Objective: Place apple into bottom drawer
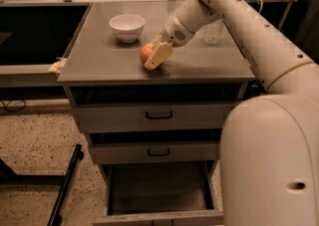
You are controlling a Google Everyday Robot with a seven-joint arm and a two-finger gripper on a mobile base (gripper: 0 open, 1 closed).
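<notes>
The red-orange apple [146, 52] rests on the grey cabinet top [99, 56], near its front edge and about midway across. My gripper [153, 58] comes down from the right at a slant and sits right at the apple, covering its right side. The bottom drawer [159, 217] is pulled out towards me. Its dark interior is open to view and nothing shows in it. It lies well below the apple.
A white bowl [127, 25] stands behind and left of the apple. A clear cup [213, 32] stands at the back right. The two upper drawers [159, 115] are closed. A yellowish object [58, 65] lies on the left shelf. A black stand leg [65, 190] crosses the floor. My white body [271, 160] fills the right foreground.
</notes>
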